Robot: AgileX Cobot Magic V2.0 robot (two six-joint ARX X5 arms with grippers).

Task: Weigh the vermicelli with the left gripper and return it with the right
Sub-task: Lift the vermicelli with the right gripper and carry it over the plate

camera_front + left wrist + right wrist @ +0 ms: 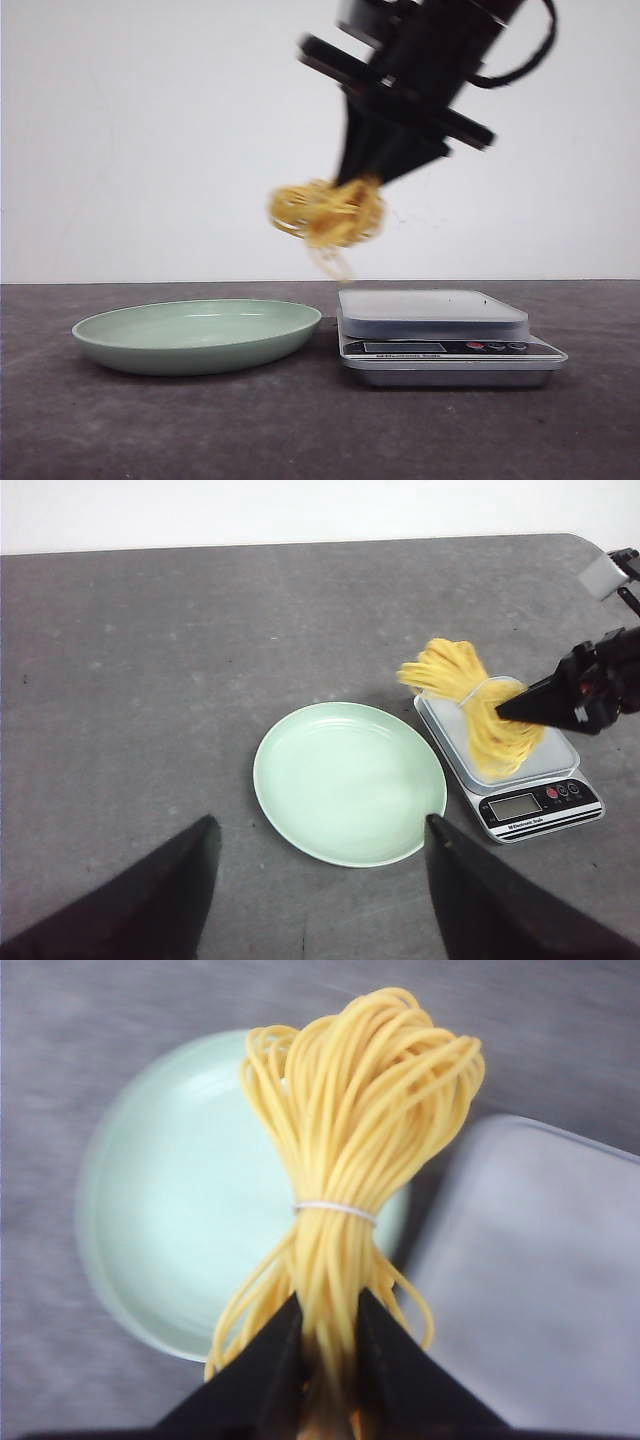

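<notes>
My right gripper is shut on a yellow vermicelli bundle tied with a white band. It holds it in the air between the green plate and the scale. In the right wrist view the bundle hangs past my fingertips, over the plate rim and the scale's edge. In the left wrist view the bundle hangs over the scale, and my left gripper is open and empty, high above the plate.
The dark grey table top carries only the plate and the scale. A white wall stands behind the table. The scale's display and buttons face the front.
</notes>
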